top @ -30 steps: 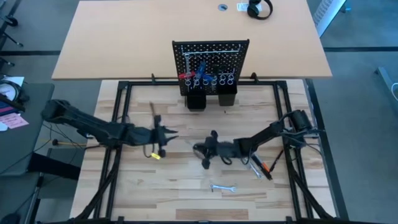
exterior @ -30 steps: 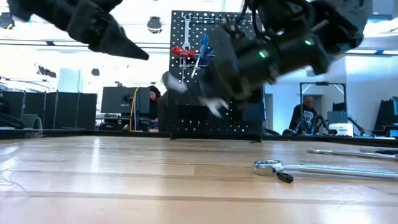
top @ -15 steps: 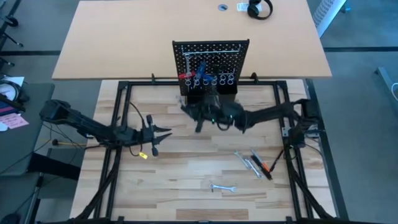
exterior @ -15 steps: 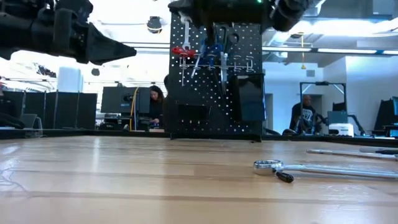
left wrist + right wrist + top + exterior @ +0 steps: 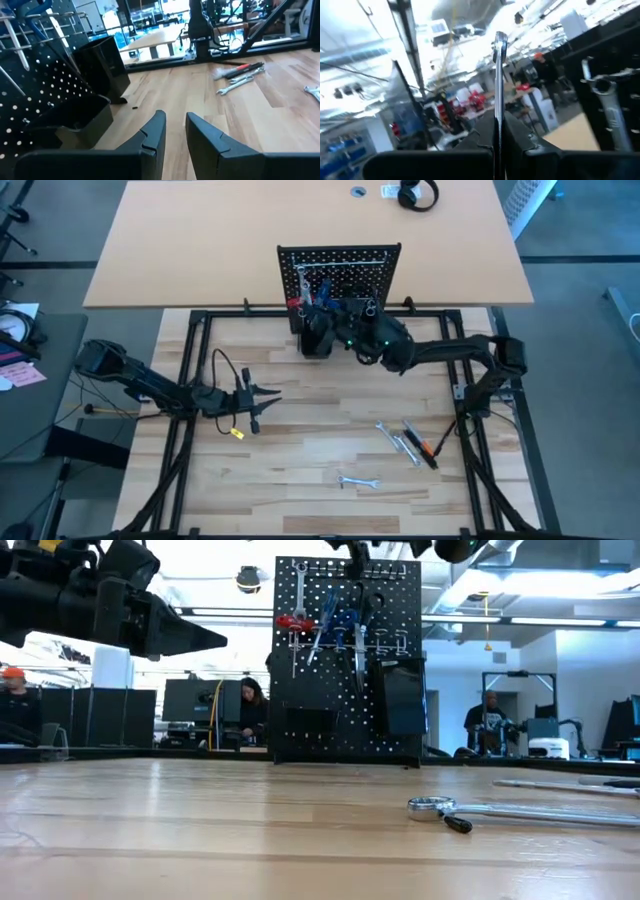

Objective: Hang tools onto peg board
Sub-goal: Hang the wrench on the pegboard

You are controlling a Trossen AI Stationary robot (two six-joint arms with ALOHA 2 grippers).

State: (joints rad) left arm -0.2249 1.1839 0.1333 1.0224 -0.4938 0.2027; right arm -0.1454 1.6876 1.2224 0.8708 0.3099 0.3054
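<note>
Since the earlier frames the right arm has swung from the middle of the table up to the far side, carrying a silver wrench, while the left arm has drawn back slightly on the left.

The right gripper (image 5: pixel 345 330) now hangs just in front of the top of the peg board (image 5: pixel 340 262), its jaws clenched on the wrench (image 5: pixel 499 75), which stands upright between them. The left gripper (image 5: pixel 172 131) waits low over the left part of the table, jaws a little apart and holding nothing.

The step in hand looks like the hanging of this wrench. The next move calls for lining its ring end up with a free hook and easing it on without knocking the red-handled tool (image 5: pixel 293 622) and the blue-handled tools (image 5: pixel 335 620) already hung there.

More tools wait on the right of the pale wood table (image 5: pixel 300 470): a cluster with an orange-and-black tool (image 5: pixel 428 450) and, nearer, a small wrench (image 5: pixel 358 481). Beyond the table lies an open workshop with monitors, and a few people stand or sit far off.
</note>
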